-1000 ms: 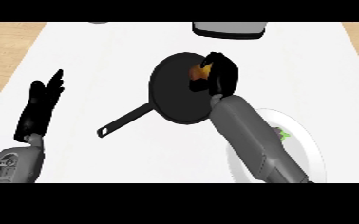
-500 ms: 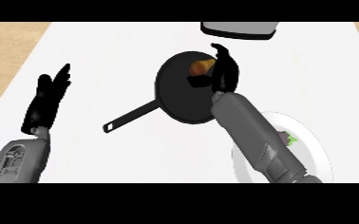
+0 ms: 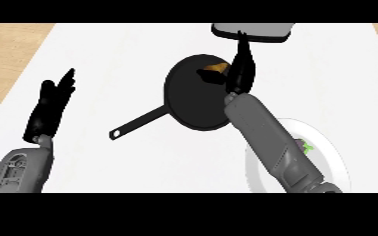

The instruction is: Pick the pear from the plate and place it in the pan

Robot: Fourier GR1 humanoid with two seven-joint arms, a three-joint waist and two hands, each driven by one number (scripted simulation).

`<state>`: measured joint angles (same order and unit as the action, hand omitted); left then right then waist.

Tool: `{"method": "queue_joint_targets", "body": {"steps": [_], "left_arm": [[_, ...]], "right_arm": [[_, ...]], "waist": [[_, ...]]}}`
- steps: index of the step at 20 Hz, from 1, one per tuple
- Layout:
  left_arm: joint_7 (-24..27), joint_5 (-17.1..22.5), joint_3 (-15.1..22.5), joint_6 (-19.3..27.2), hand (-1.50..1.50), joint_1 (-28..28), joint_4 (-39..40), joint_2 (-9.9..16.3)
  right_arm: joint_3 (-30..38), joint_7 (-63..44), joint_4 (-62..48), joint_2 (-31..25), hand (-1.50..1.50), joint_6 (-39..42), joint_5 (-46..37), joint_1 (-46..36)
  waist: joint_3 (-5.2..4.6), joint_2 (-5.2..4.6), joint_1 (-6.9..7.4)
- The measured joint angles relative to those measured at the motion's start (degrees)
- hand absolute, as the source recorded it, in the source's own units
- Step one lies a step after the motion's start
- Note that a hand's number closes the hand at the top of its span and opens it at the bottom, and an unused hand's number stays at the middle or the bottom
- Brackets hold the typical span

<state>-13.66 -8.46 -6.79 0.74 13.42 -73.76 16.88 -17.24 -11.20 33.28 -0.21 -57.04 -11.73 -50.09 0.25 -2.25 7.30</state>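
Fingers (image 3: 241,55) of the right hand (image 3: 241,75): straight, close together, pointing up the view over the pan's far rim, holding nothing. Pear (image 3: 215,70): golden-brown, partly hidden by the thumb, inside the pan near its upper edge; long axis cannot be told. Pan (image 3: 188,100): round, matte black, long handle running toward lower left. Plate (image 3: 328,150): white, round, under the grey forearm. Left hand (image 3: 50,107): open, fingers up, resting at left

The right hand (image 3: 240,72) partly hides the pear (image 3: 215,70) in the pan (image 3: 188,97). The forearm covers part of the plate (image 3: 328,155) below the pan.
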Motion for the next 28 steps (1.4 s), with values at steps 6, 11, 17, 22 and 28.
{"method": "queue_joint_targets", "body": {"steps": [6, 11, 17, 22, 28], "left_arm": [[-0.44, 0.01, -1.08, 0.5, 0.0, -0.94, -0.07, 0.57], [0.24, 0.44, -2.9, 0.85, 0.0, -3.86, -0.37, 1.31], [0.26, 0.62, -4.28, 1.34, 0.0, -6.03, -0.78, 1.54], [0.64, 0.99, -5.32, 1.11, 0.0, -7.03, -1.05, 2.06], [0.15, 1.19, -5.6, 0.48, 0.0, -6.88, -1.34, 2.27]], "right_arm": [[1.48, 5.35, 0.01, -0.11, -1.5, -4.35, 6.32, 0.28], [3.33, 9.59, 4.04, -0.13, -1.5, -6.42, 9.13, 5.35], [1.85, 10.47, 18.64, -2.63, -1.5, -6.32, 8.22, 18.13], [-2.12, 6.61, 35.89, -9.19, -1.5, -4.09, 6.79, 31.34], [-3.73, 4.59, 56.01, -18.71, -1.5, -0.2, 7.29, 48.77]], "waist": [[-0.09, 0.89, -2.19], [-0.17, 1.75, -5.06], [-0.26, 2.57, -7.74], [-0.32, 2.83, -8.8], [-0.3, 2.67, -8.76]]}}
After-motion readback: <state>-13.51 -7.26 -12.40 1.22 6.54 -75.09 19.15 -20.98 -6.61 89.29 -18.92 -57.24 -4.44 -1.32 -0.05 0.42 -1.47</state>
